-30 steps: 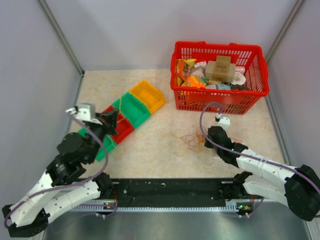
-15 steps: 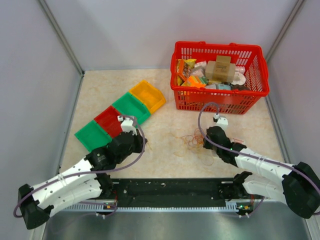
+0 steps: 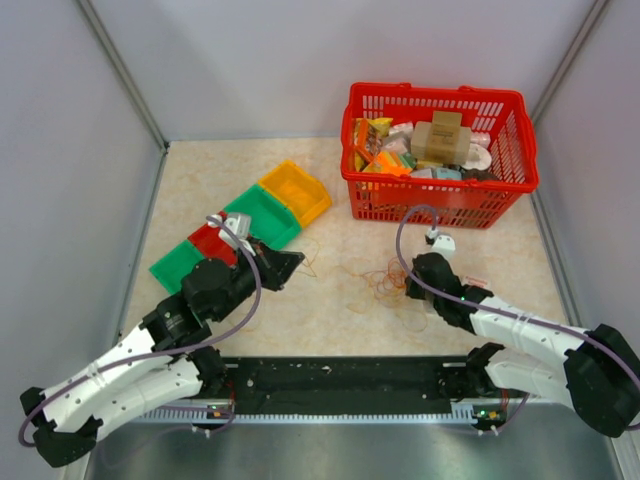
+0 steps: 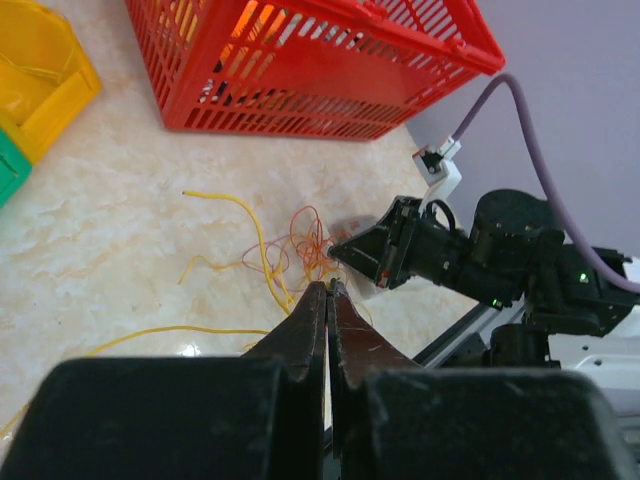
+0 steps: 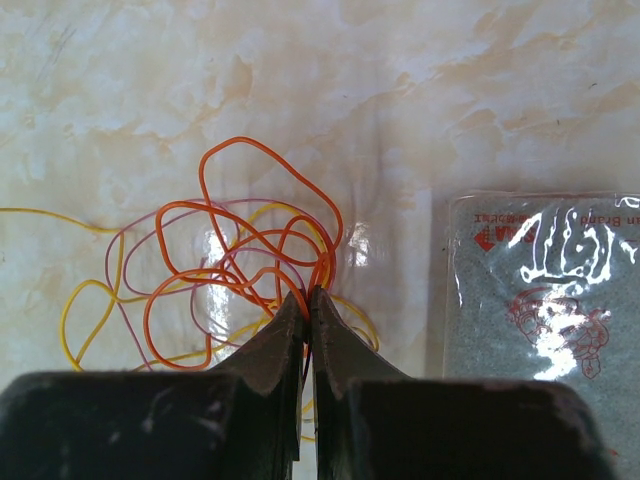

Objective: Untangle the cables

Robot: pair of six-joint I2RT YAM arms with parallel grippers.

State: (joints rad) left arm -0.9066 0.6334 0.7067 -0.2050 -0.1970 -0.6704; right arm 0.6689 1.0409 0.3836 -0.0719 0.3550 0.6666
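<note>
Pinning the knot is your right claw's [image 5: 308,298] job at the moment. Its fingers are pressed together on a bunch of orange loops at the lower right edge of the cables [image 5: 235,260], low in the middle of the right wrist view. In the overhead view the tangle lies flat on the worktop [image 3: 330,305], right of centre and below the red basket [image 3: 440,203], with the right claw at its right-hand side.

Your left claw [image 4: 327,290] sits low and central in its own view, closed to a thin seam and aimed at the tangle from the opposite side. A long yellow strand sweeps in from the lower left of that view to the claw's flank. I can't tell whether it is actually pinched or only lying alongside, so check that before you commit.

If the strand is caught, I'd treat this as the draw-out step. Hold the right claw firm and low as the anchor, and ease the left one away along the strand's own line, close to the worktop. Go slowly and watch the orange loops. If they open and the yellow slides free, carry on. If the whole clump drags or cinches tighter, stop and take a different loop.

Mind the clear sachet [image 5: 540,300] just beside the tangle at the right of the right wrist view. It looks light, and a stray loop could catch it and pull it along.
</note>
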